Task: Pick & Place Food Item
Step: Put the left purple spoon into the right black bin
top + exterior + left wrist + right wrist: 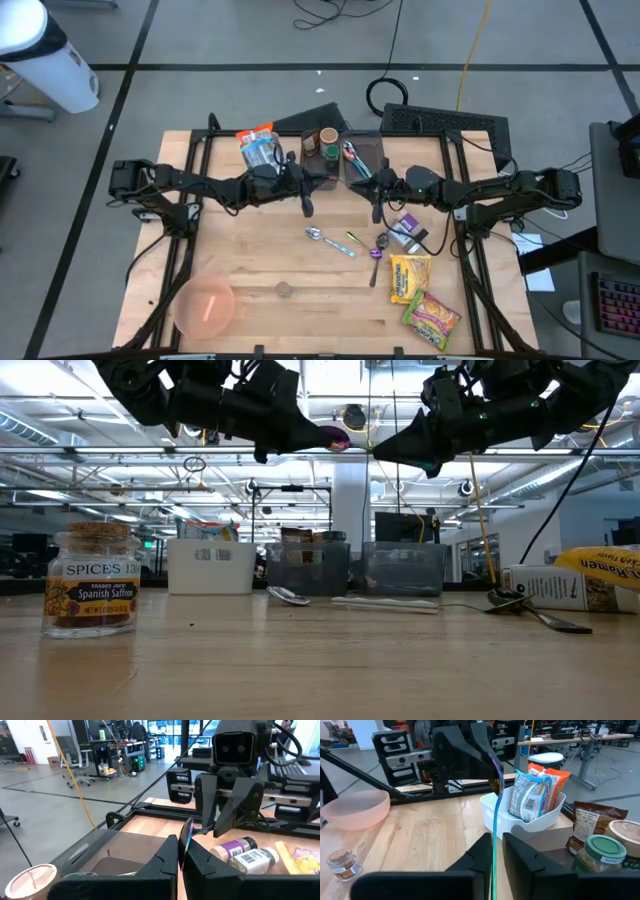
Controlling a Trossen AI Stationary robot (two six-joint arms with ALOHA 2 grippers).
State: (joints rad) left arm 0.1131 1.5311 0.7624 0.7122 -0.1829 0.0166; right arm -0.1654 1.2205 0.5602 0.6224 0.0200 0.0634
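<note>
While both arms hang high over the middle of the table, I note them nose to nose in the high view: left gripper (307, 205) just left of centre, right gripper (377, 210) just right of centre.

Left gripper: clamped fully on a thin iridescent utensil (186, 837), purple at the edge. It stands edge-on between the two dark fingers (167, 851) at bottom centre of the left wrist view.

Right gripper: the same strip, green to purple, runs up the centre of the right wrist view and out past the gripper. I cannot tell whether this gripper grips it or merely stands around it.

Low view: both gripper tips at the top centre of the frame, a small magenta end of the utensil showing between them, well above the tabletop.

Food items, all resting and none held:
- two ramen packets (410, 277), lower right of the high view, one just below the other
- snack packets (258, 145) upright in a white bin (250, 165), upper centre-left
- spice jars (405, 232) lying right of centre, under the right arm
- saffron jar (91, 580) upright, left of the low view

Other: pink bowl (205, 305) lower left; three spoons (330, 241) flat at mid-table; dark containers (362, 160) at the upper centre edge.
</note>
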